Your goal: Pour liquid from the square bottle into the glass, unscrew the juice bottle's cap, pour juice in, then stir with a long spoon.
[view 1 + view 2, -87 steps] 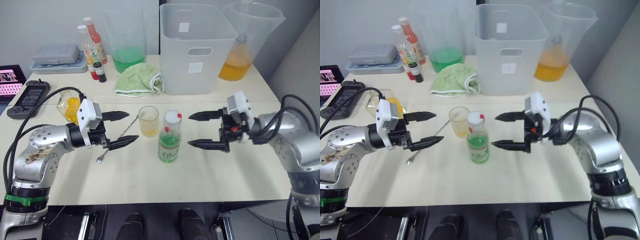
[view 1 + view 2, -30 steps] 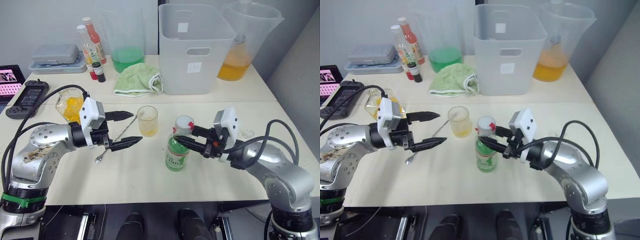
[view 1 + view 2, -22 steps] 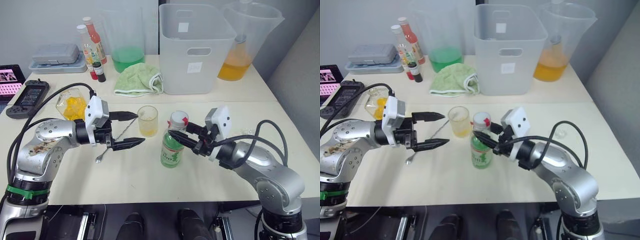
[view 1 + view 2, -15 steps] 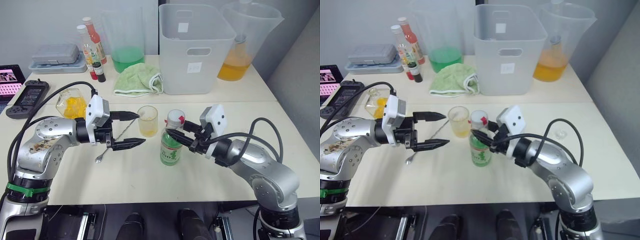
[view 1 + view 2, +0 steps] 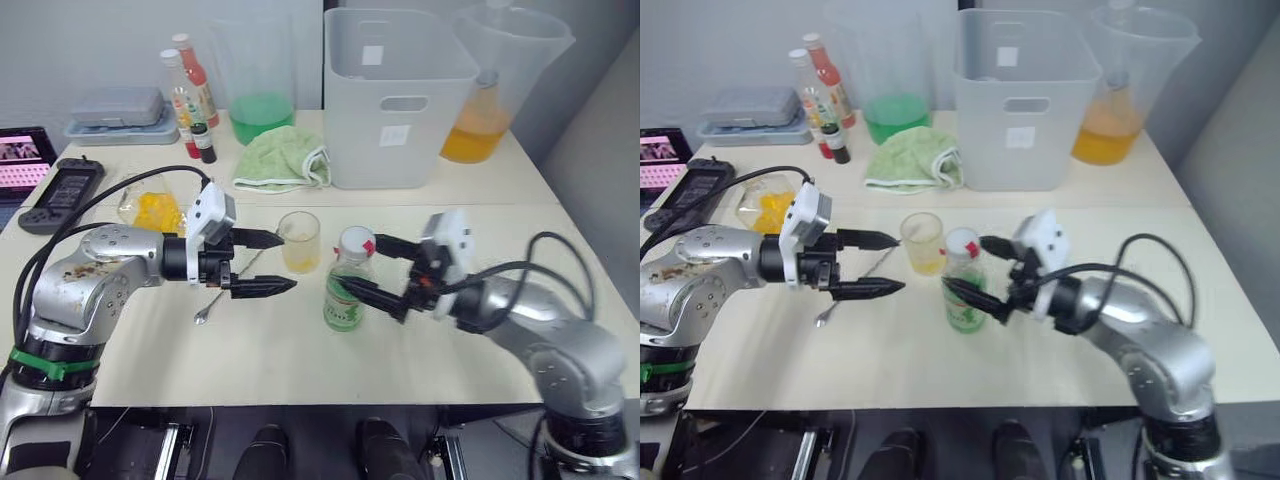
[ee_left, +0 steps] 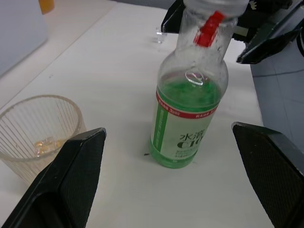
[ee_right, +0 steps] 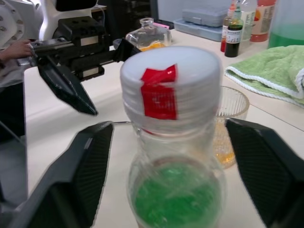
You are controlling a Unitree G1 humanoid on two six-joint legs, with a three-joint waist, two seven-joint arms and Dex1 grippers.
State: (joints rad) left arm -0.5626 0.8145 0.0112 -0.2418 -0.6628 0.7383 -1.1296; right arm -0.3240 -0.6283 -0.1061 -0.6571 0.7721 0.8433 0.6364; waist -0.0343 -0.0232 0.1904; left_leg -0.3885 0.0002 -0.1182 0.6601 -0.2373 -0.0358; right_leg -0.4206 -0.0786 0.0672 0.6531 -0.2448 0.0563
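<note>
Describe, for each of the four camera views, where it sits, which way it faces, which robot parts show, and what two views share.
Left eye: head, down over table; both arms, left pincer, right pincer.
Right eye: same, shifted.
Left wrist: between its fingers toward juice bottle, glass.
Right wrist: toward cap, left pincer beyond.
Shared: both wrist views show bottle and glass.

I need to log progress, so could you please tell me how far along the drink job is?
Done: the glass holds some yellow liquid. In hand: the open right gripper brackets the juice bottle, whose cap is on. Left: uncapping, pouring juice, stirring; the long spoon lies on the table by the open left gripper.
</note>
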